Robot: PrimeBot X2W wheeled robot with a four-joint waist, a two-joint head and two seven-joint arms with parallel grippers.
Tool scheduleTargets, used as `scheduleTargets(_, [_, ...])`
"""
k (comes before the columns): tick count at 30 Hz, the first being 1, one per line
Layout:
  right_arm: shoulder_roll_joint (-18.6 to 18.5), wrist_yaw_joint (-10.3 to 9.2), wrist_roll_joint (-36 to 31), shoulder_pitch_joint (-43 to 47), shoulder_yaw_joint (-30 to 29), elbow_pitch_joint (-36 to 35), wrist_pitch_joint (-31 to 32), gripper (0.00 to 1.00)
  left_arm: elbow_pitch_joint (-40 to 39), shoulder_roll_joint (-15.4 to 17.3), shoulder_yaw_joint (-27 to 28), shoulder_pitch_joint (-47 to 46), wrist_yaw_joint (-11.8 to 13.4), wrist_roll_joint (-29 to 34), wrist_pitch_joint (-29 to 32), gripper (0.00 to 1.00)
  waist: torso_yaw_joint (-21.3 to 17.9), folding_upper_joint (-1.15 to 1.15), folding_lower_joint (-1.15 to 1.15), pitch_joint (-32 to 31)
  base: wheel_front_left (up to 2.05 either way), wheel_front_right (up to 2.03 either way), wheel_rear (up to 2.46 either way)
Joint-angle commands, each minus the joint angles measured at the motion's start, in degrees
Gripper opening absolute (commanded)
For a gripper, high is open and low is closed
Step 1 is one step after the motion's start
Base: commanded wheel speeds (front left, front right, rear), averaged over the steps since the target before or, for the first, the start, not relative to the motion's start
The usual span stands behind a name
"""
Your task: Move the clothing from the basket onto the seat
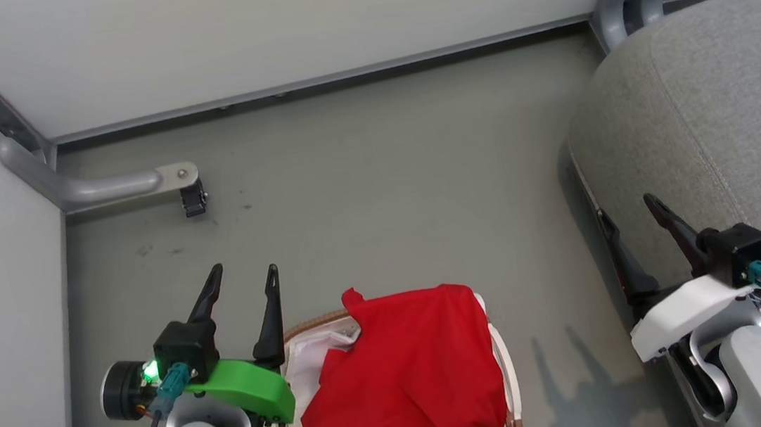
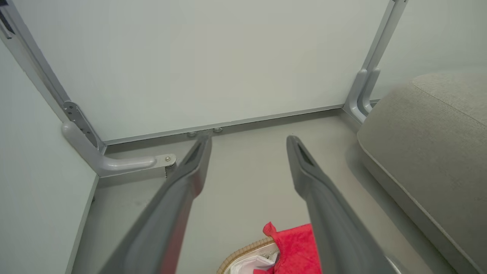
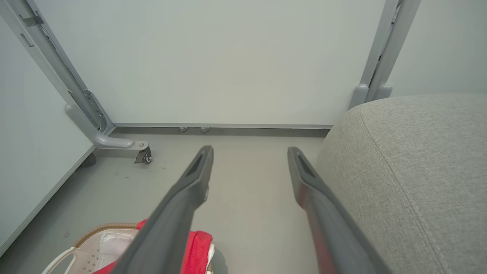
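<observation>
Over on the left, the left hand (image 1: 244,267) hovers beside the basket (image 1: 307,324), fingers spread and empty, likely poised to reach in. One basket on the floor (image 1: 385,192), with one piece of red clothing (image 1: 411,366) that I can count heaped across its top. Further right, one grey seat (image 1: 716,107), nothing on it yet. The right hand (image 1: 626,206) waits at its edge, fingers apart and holding nothing.

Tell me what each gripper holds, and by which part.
Nothing. The left gripper and right gripper are both open and empty; the red garment lies in the basket.
</observation>
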Motion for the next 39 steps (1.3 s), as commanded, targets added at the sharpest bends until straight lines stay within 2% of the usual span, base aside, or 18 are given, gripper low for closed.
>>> scheduleTargets(1, [-0.3, -0.02, -1.0, -1.5, 0.2, -0.5, -0.5, 1.0, 0.7, 0.2, -0.3, -2.1, -0.3, 1.4, -0.3, 1.0, -1.6, 0.0, 0.0, 5.4, 0.0, 0.0, 0.0])
scheduleTargets(9, [0.4, -0.03, -3.9, -5.6, 1.4, -1.8, -1.3, 1.0, 6.2, 0.0, -4.0, -8.0, -0.4, 3.4, -1.3, 1.0, -4.3, 0.0, 0.0, 15.3, 0.0, 0.0, 0.0])
scheduleTargets(11, [0.6, -0.03, -3.6, -6.5, 1.3, -2.3, -1.3, 1.0, 8.0, 0.1, -5.1, -9.5, -0.4, 2.3, -1.2, 1.0, -4.9, 0.0, 0.0, 17.6, 0.0, 0.0, 0.0])
scheduleTargets(27, [2.7, -0.03, -3.2, -13.0, 1.6, -6.8, -1.3, 1.0, 22.8, 4.8, -12.2, -23.9, -0.4, -3.6, -1.1, 1.0, -8.6, 0.0, 0.0, 35.7, 0.0, 0.0, 0.0])
scheduleTargets(39, [3.8, -0.03, -2.8, -15.3, 2.3, -8.4, -1.3, 1.0, 31.4, 7.1, -21.9, -28.8, -0.4, -11.8, -1.1, 1.0, -10.4, 0.0, 0.0, 41.1, 0.0, 0.0, 0.0])
